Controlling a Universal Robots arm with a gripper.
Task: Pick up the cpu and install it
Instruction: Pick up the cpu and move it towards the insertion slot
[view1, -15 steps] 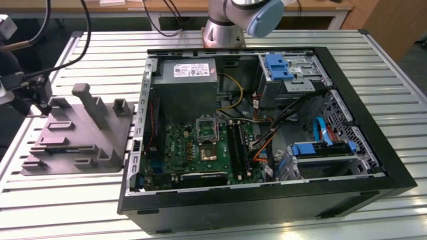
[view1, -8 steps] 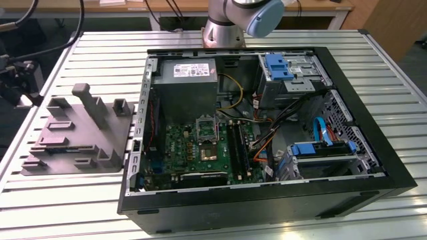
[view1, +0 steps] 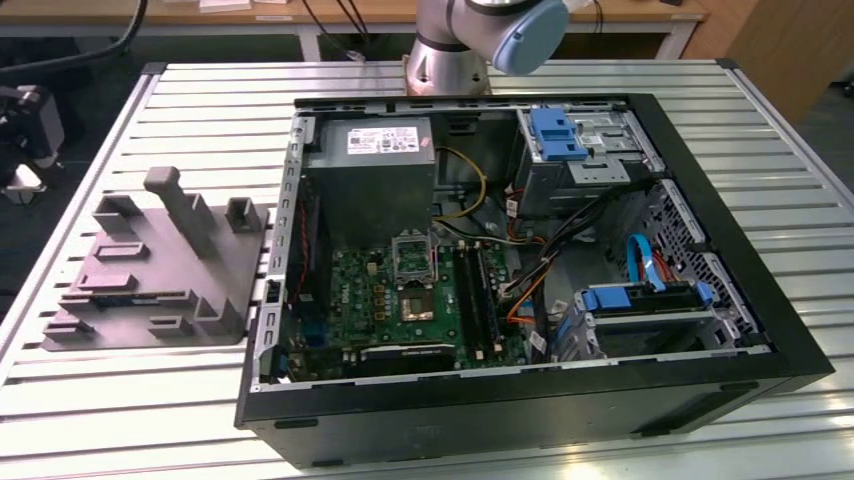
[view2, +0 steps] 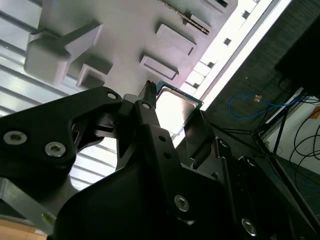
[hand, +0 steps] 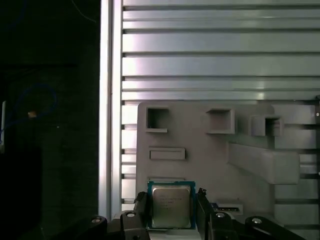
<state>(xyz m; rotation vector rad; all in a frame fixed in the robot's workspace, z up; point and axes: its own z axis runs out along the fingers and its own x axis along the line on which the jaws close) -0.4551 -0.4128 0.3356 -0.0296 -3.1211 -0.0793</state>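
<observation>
- The gripper has its fingers closed on the cpu. In both wrist views one finger presses each of two opposite edges, so the silvery top and the green border stay uncovered.
- Holding it by the edges seems deliberate. It keeps the chip flat and square to the fingers, and it keeps the underside free of contact, which matters for seating it later.
- In the second wrist view the cpu sits level between the dark fingers, with the gripper centred on it and not skewed.
- The grey plastic fixture lies behind the chip, with its pockets looking small beside it. From that I judge the cpu is held clear above the fixture, not resting in a recess.
- In the exterior view the fixture sits on the slatted tabletop just beside the open computer case, on the exterior view's left. That keeps the path from pick-up to install short.
- The case lies on its side with the panel off, so the motherboard faces up. The motherboard socket is reachable from above; whether its frame is open I cannot tell for certain.
- The arm shows at the far edge of the tabletop, behind the case.
- As it stands, the pick looks done and the install is not: the socket holds no chip that I can make out.
</observation>
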